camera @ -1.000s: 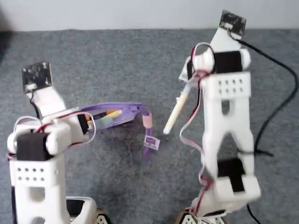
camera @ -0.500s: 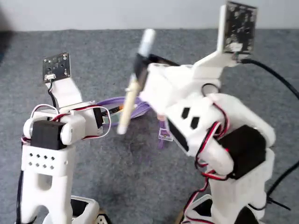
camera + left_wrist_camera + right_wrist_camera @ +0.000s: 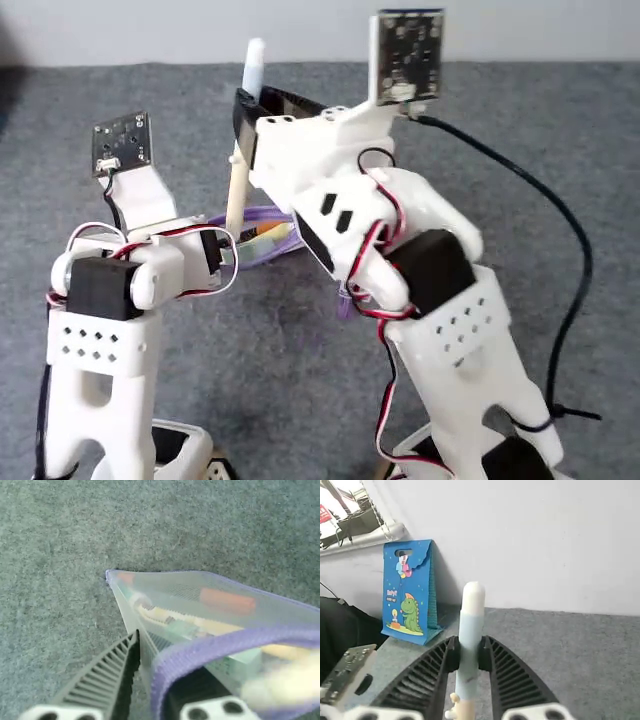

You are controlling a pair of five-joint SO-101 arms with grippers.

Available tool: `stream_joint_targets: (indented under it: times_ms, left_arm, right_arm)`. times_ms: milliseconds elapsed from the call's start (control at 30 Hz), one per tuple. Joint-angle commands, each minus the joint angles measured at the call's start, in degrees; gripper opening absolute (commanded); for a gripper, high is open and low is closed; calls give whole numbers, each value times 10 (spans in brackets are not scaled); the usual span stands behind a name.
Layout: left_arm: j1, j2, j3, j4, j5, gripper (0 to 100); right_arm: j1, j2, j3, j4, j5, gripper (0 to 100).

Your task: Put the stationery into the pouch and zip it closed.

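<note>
Swings pen further left than half a second ago, near upright, lower end by pouch | right gripper clamps mid-barrel | left gripper pinches pouch rim, centre-left | likely light, stiff, slick: grip mid-barrel; pouch floppy: hold rim

A grey carpeted table carries the clear purple-edged pouch and a blue gift bag.

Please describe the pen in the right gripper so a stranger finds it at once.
On the grey table, find the right arm. Its gripper is shut on a pale pen, almost upright, its lower end near the purple pouch. The other stationery lies inside the pouch; this pen alone is in the air.
</note>
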Motion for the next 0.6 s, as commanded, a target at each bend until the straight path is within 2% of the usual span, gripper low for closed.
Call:
stream_joint_targets:
  times_ms: [0, 200, 300, 433, 567]
  left_arm:
    - [7, 7, -16, -12, 5, 13]
    - [7, 7, -16, -12, 5, 13]
    - [7, 7, -16, -12, 5, 13]
    - [7, 7, -16, -12, 5, 13]
    - [7, 7, -15, -12, 5, 13]
  right_arm:
    - [-6, -52, 39, -36, 24, 7]
    - [-5, -182, 187, -87, 40, 7]
    - [-7, -253, 307, -186, 100, 7]
    - [-9, -319, 461, -371, 166, 7]
    - [-51, -354, 552, -465, 200, 7]
